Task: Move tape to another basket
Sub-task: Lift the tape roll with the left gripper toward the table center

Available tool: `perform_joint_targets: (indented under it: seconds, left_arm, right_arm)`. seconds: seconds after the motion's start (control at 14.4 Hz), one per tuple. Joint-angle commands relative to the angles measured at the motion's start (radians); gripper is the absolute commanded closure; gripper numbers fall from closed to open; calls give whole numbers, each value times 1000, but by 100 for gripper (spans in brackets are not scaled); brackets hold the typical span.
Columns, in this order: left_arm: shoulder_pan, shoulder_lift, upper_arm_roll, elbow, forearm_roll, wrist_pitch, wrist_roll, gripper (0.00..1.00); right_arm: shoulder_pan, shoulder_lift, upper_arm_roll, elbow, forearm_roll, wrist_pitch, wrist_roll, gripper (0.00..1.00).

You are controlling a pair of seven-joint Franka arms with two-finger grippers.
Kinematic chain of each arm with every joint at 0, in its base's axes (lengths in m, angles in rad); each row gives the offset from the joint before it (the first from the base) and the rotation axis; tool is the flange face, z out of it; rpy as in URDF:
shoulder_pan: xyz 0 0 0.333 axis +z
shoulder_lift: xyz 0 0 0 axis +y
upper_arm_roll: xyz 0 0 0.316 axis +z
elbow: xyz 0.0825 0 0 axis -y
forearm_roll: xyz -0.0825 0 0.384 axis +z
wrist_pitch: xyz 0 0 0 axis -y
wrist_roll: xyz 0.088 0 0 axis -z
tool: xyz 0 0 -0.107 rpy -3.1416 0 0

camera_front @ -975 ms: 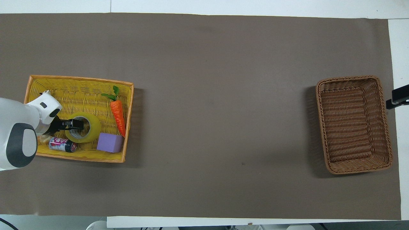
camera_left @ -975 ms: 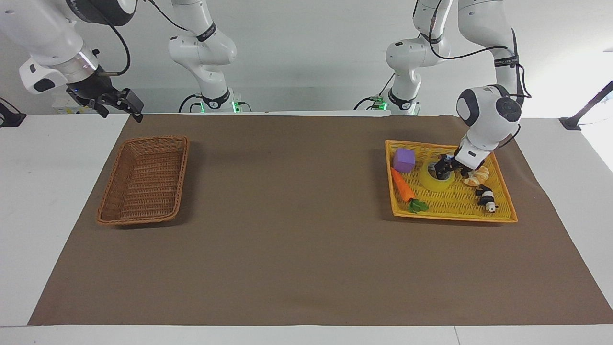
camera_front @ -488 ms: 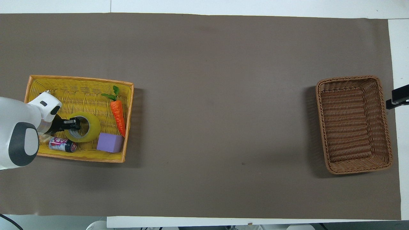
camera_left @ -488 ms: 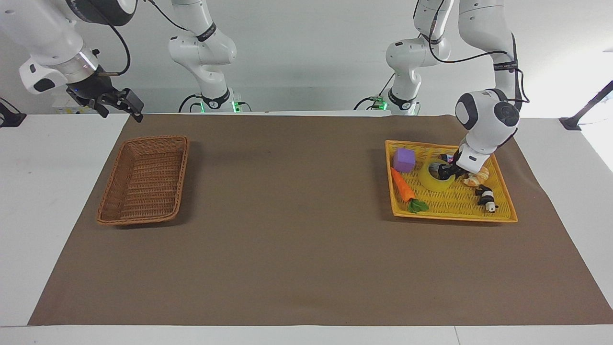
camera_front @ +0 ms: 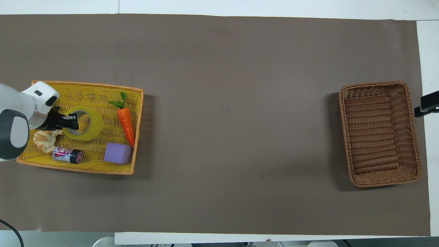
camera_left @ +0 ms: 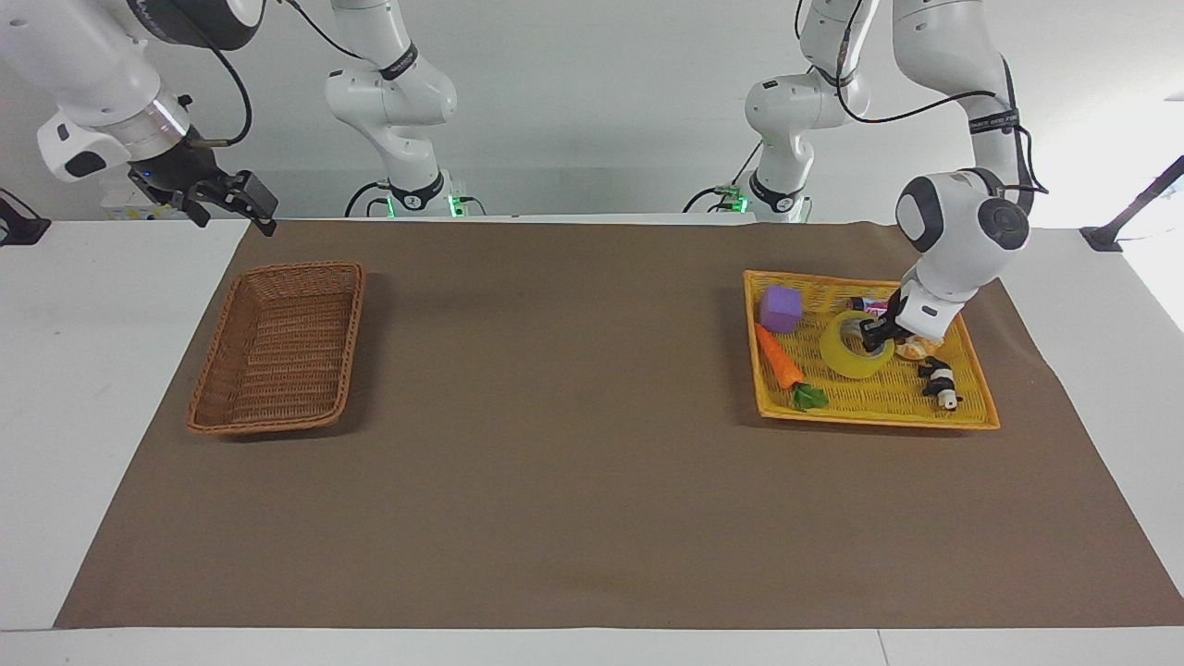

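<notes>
Tape (camera_left: 857,345) is now still in the tray, w/ left gripper (camera_left: 875,335) pinching its wall; basket (camera_left: 277,346) is lying well toward right arm's end, right gripper (camera_left: 231,201) spread, waiting.

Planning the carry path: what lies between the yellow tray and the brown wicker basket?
Nothing: in the overhead view, only bare brown table cover stretches between the yellow tray and the wicker basket. The facing view shows the same.
</notes>
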Motion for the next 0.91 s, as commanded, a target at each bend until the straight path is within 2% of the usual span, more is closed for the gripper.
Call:
perform_joint_targets:
  seconds: [0.0,0.49,0.7,0.84]
  left_arm:
    - [-69,52,3,152,-22,-108,-38,100]
    - [-301,54,3,232,-291,-120,-297,100]
    - [-433,59,4,280,-297,-109,-457,99]
    - [-473,75,3,329,-297,-122,-515,100]
  right_arm:
    - [-9,-26,7,-29,-5,8,-15,1]
    - [-7,-26,7,-30,-5,8,-15,1]
    - [-9,-26,7,-30,-5,8,-15,1]
    - [-7,-26,7,-30,-5,8,-15,1]
